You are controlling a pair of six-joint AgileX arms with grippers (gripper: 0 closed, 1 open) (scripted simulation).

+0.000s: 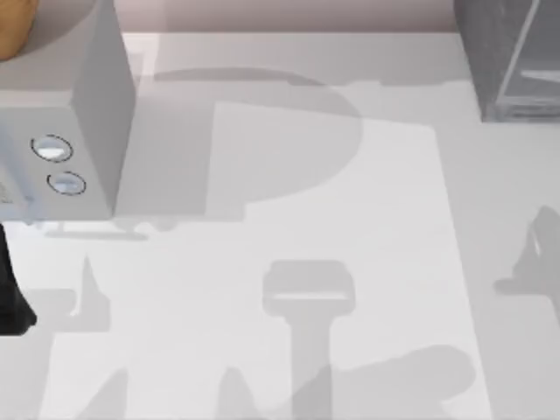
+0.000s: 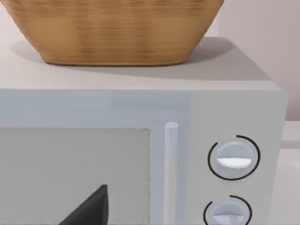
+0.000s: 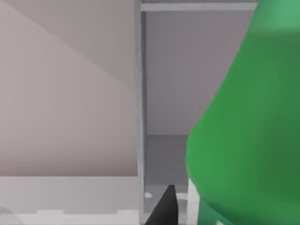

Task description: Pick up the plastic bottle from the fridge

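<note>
At the far left edge of the top view a dark piece of the left arm (image 1: 12, 289) rests low beside the worktop (image 1: 289, 219), just in front of a light grey box with two round dials (image 1: 61, 131). The box stands at the left rear of the worktop, and a tan basket (image 1: 16, 26) sits on its roof. In the left wrist view the basket (image 2: 117, 33) fills the roof of the box (image 2: 234, 112), a pale upright handle bar (image 2: 171, 168) runs down between the frosted door pane and the two dials, and one dark fingertip of the left gripper (image 2: 91, 208) pokes in close before that pane; whether this gripper is wide or narrow cannot be told.

The middle of the worktop is bare pale surface crossed by soft shadows.

At the right rear corner stands the fridge (image 1: 507, 57), dark grey and speckled, with a pale glassy door panel. The right wrist view looks into a pale compartment with a thin upright frame edge (image 3: 139, 93). The bright green body of the plastic bottle (image 3: 248, 131) looms very close to the camera in front of that compartment, and a dark fingertip of the right gripper (image 3: 164, 206) shows just beside it. Whether the right gripper is closed on the bottle cannot be told.
</note>
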